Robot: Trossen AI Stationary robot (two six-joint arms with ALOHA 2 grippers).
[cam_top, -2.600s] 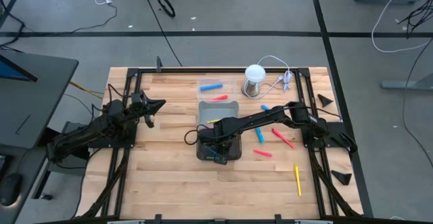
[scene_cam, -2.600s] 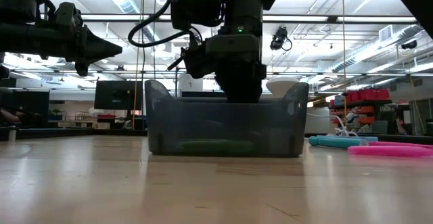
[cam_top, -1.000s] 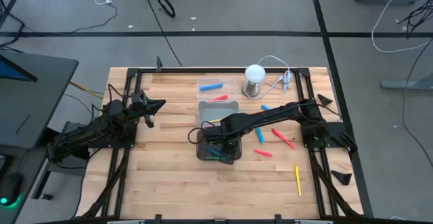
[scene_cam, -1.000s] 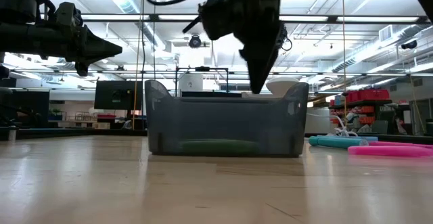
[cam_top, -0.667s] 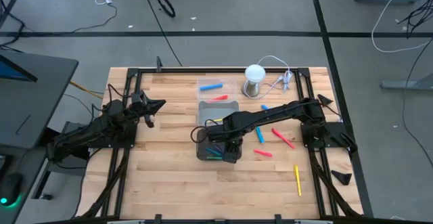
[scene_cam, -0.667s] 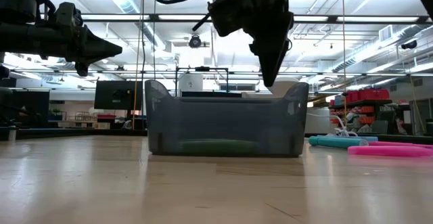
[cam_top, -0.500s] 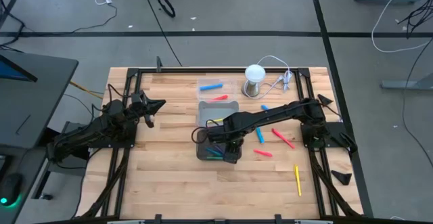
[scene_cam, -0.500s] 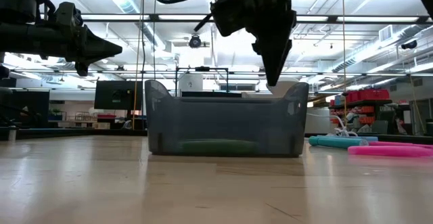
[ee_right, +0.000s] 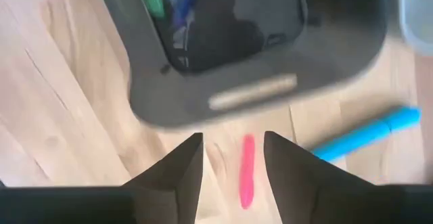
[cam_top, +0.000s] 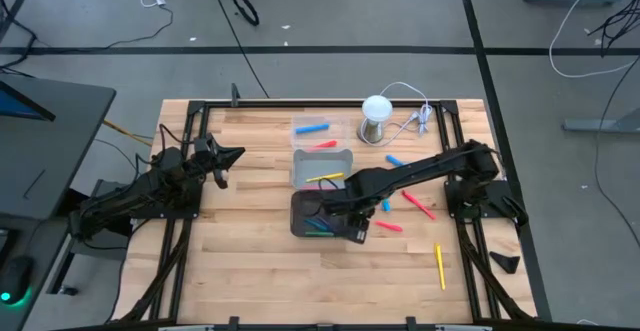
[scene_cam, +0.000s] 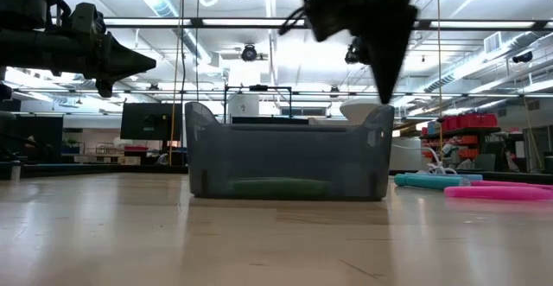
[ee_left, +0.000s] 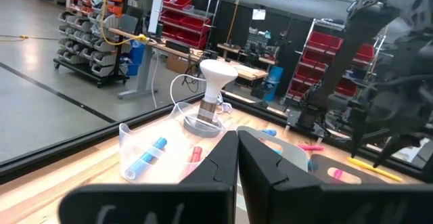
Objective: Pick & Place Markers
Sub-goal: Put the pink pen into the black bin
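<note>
Loose markers lie on the wooden table right of the dark tray [cam_top: 303, 209]: a pink one [ee_right: 247, 171], two blue ones [ee_right: 369, 137], a red one [cam_top: 418, 203] and a yellow one [cam_top: 440, 266]. Green and blue markers [ee_right: 166, 1] lie inside the dark tray. My right gripper [ee_right: 233, 162] hangs open and holds nothing, just past the tray's near right corner; it points down, and the pink marker lies on the table below it. My left gripper [cam_top: 235, 154] stays shut in the air at the table's left.
A light grey tray [cam_top: 305, 164] holding a yellow marker stands behind the dark one. A clear tray [cam_top: 303, 129] with a blue marker is farther back, a red marker before it. A white-domed cylinder [cam_top: 376, 119] with a cable stands at the back right.
My right gripper has gone from above the dark tray toward the table's right edge. It has crossed the tray's rim and now hangs over the pink marker, its fingers farther apart than before. The markers in the tray have stayed where they were.
</note>
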